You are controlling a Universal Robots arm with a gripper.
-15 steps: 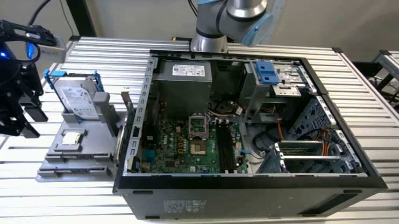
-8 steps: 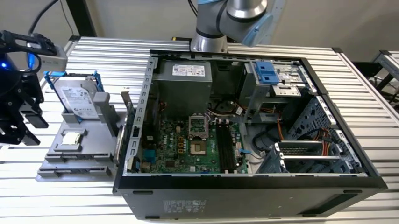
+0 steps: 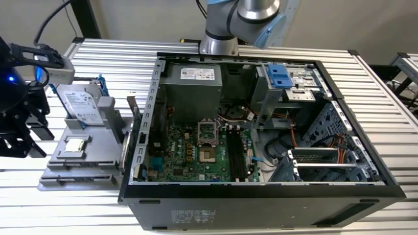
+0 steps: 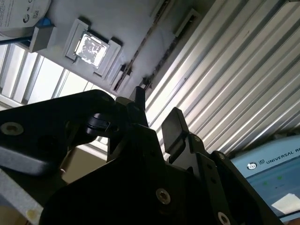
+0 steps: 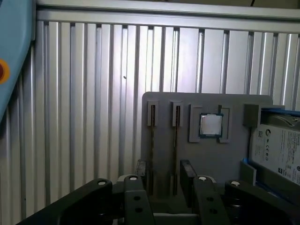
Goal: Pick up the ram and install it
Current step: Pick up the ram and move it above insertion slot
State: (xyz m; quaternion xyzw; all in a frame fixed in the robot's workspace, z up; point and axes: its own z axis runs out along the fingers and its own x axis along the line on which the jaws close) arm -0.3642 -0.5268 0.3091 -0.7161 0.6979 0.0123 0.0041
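The gripper (image 5: 163, 166) is hovering with its fingers (image 5: 186, 169) spread apart, gripping nothing. The ram (image 5: 176, 145) is standing on edge in the grey holder (image 5: 206, 159), just beyond the fingertips and in line with their gap. A second stick (image 5: 152, 145) is sitting alongside, so an off-centre approach is risking clamping both.

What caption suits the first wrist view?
Open gripper lined up with the ram standing edge-on in the grey tray, processor chip beside it.

The exterior view's left edge cuts off the claw (image 3: 25, 144), its top edge the arm (image 3: 243, 19).
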